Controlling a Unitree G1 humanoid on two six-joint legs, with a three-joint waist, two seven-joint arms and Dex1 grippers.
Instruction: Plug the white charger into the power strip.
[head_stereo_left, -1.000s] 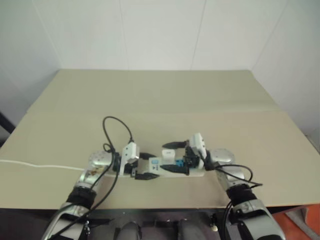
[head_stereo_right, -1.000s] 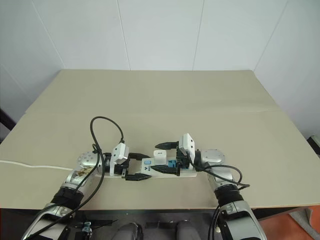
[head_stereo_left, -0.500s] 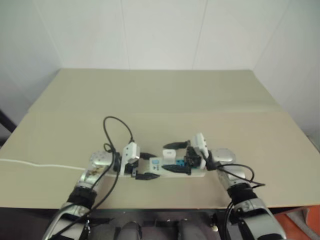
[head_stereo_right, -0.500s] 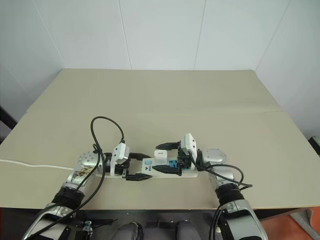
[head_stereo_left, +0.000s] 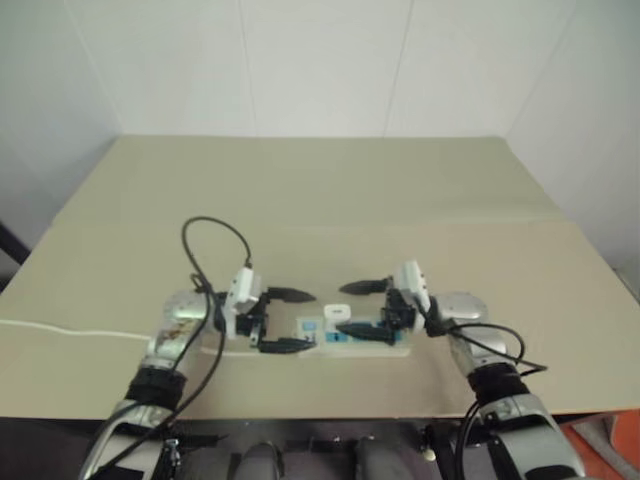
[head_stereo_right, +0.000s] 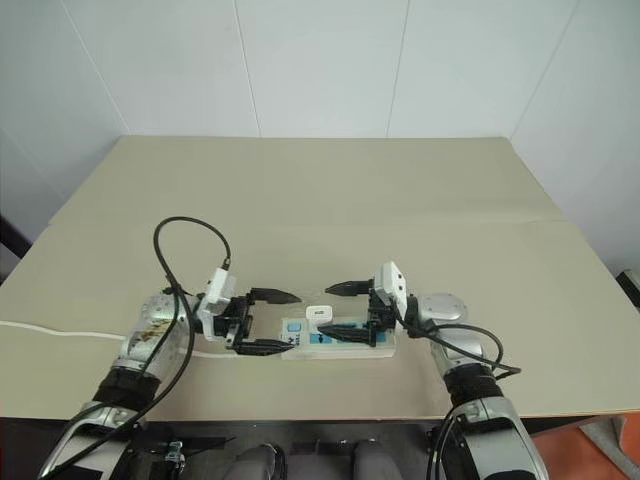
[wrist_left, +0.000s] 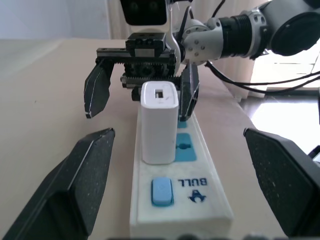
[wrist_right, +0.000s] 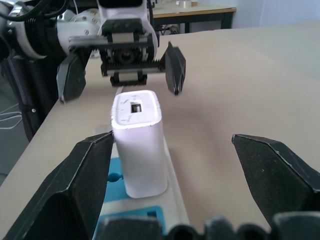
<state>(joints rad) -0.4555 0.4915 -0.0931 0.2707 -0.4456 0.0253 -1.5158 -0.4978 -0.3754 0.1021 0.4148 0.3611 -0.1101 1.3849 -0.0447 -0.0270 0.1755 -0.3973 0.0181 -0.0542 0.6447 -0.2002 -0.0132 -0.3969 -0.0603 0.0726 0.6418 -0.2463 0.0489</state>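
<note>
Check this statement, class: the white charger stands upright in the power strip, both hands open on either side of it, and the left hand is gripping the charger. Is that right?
One thing is wrong: the left hand grips nothing. In the left wrist view the white charger stands free in the power strip, clear of the fingers. The right hand is open too.

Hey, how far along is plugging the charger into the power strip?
Looks done: the white charger stands upright in a socket of the power strip. Nothing is in hand; the left gripper and right gripper are open, one at each end. Left: clearing the arms away.
</note>
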